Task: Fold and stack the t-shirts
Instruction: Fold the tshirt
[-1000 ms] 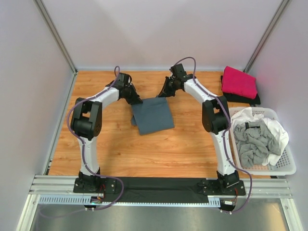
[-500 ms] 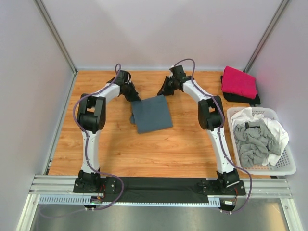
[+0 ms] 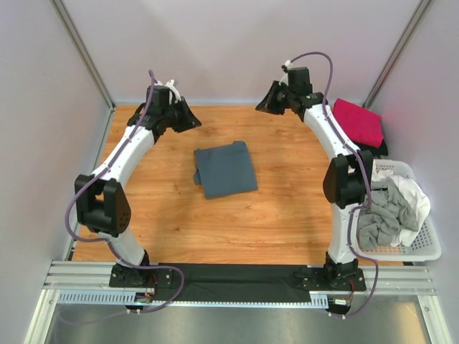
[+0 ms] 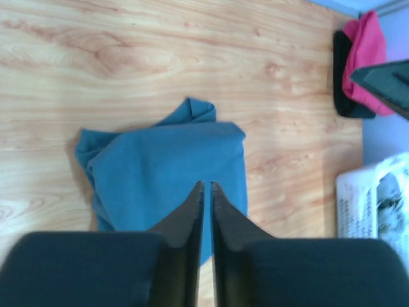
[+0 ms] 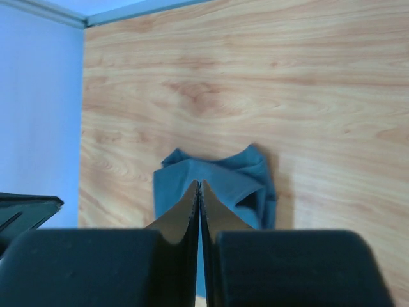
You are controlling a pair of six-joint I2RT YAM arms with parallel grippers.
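Observation:
The slate blue-grey t-shirt [image 3: 226, 169] lies folded into a rough rectangle mid-table; it also shows in the left wrist view [image 4: 163, 169] and the right wrist view [image 5: 223, 176]. My left gripper [image 3: 195, 122] is shut and empty, raised above the table behind the shirt's left side. My right gripper [image 3: 261, 107] is shut and empty, raised behind its right side. A folded magenta-pink t-shirt [image 3: 356, 122] lies on a black t-shirt [image 3: 374, 150] at the back right. A white t-shirt [image 3: 409, 192] and a light grey t-shirt [image 3: 379, 215] lie crumpled in the basket.
The white lattice basket [image 3: 419, 252] stands at the right edge, beside the right arm. Grey walls close in the table at the back and on both sides. The basket [image 4: 358, 198] and the pink t-shirt [image 4: 367, 45] show in the left wrist view.
Both grippers have lifted off the blue-grey shirt's far edge and drawn up and outward towards the back wall. The shirt stays folded in place.

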